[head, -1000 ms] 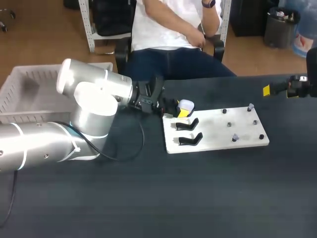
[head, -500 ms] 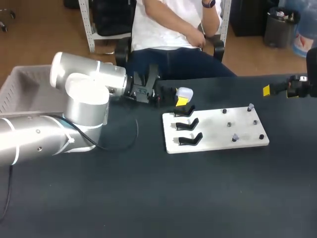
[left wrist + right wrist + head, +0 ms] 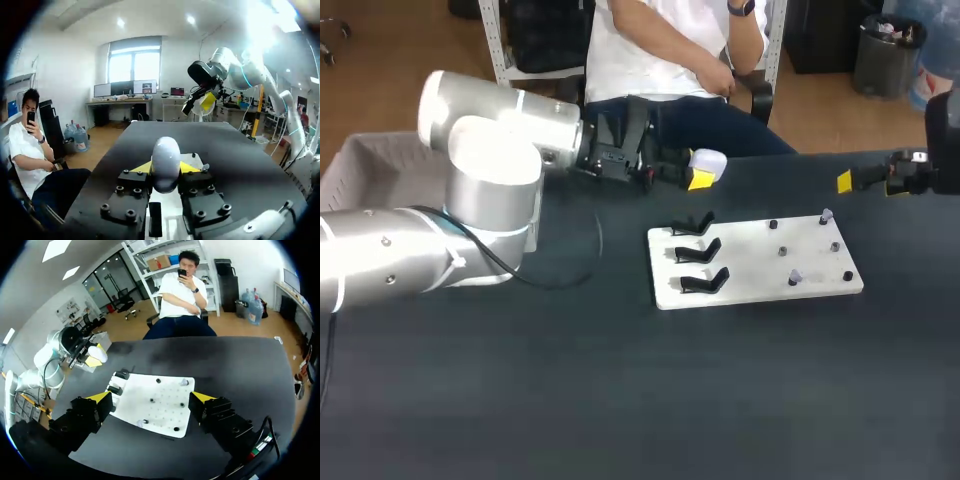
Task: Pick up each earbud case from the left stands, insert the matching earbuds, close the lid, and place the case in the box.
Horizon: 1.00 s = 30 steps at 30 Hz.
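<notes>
My left gripper point(image 3: 698, 172) is shut on a white, rounded earbud case point(image 3: 709, 161), held in the air behind the white board point(image 3: 755, 290). In the left wrist view the case point(image 3: 166, 161) sits upright between the yellow fingertips point(image 3: 142, 167). The board's three black stands point(image 3: 698, 251) on its left side are bare. Small pegs, two with pale earbud-like pieces point(image 3: 826, 214), dot its right side. My right gripper point(image 3: 860, 181) hovers open past the board's far right corner; in its own view the open right gripper point(image 3: 151, 397) frames the board point(image 3: 165, 415).
A white box point(image 3: 355, 165) stands at the table's left, partly behind my left arm point(image 3: 480, 190). In the right wrist view my left arm point(image 3: 57, 347) shows beyond the board with the case point(image 3: 98, 354).
My left gripper lifted the case off the farthest stand and carried it up and back from the board. The right gripper shifted slightly leftward.
</notes>
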Tool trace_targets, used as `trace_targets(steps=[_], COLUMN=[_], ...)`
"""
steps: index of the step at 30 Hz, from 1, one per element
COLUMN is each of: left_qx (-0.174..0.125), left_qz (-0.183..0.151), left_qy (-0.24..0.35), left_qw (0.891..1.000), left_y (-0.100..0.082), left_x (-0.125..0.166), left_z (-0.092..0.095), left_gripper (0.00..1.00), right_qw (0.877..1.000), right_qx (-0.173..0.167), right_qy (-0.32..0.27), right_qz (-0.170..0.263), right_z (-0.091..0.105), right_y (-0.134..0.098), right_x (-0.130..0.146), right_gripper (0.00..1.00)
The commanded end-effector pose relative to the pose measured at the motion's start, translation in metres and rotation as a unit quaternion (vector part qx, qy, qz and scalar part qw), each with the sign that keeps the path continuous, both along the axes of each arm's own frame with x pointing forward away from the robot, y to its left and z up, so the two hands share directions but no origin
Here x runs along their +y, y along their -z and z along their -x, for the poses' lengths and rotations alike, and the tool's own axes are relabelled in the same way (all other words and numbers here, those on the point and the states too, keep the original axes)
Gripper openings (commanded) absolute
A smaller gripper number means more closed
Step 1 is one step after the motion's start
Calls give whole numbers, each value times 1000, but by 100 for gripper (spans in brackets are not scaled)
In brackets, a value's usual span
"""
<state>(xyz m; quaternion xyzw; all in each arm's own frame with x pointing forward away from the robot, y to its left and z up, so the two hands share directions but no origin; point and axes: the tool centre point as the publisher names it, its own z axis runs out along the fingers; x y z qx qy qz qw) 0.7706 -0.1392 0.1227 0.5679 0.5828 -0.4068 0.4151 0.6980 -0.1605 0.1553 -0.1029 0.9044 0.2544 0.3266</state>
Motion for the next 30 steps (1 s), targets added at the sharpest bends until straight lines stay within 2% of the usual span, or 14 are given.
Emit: trace_targets(steps=[1, 7, 14, 20, 30], left_qx=[-18, -39, -66, -71, -65], left_qz=[-7, -7, -6, -5, 0], left_qy=[-7, -13, -9, 1, 19], left_qw=[1000, 999, 998, 997, 998], left_y=[-9, -24, -30, -28, -25], left_x=[-14, -31, -42, -47, -51], left_z=[8, 6, 11, 17, 25], left_gripper=[0, 0, 0, 0, 0], right_qw=[1000, 999, 998, 997, 997], right_qx=[4, 12, 13, 7, 2], right_qy=[-10, -17, -39, -53, -68], right_qz=[-16, -35, -43, -47, -47], right_z=[-15, -16, -17, -22, -30], right_y=[7, 10, 9, 4, 0], right_x=[19, 43, 67, 80, 86], right_gripper=[100, 100, 100, 100, 100])
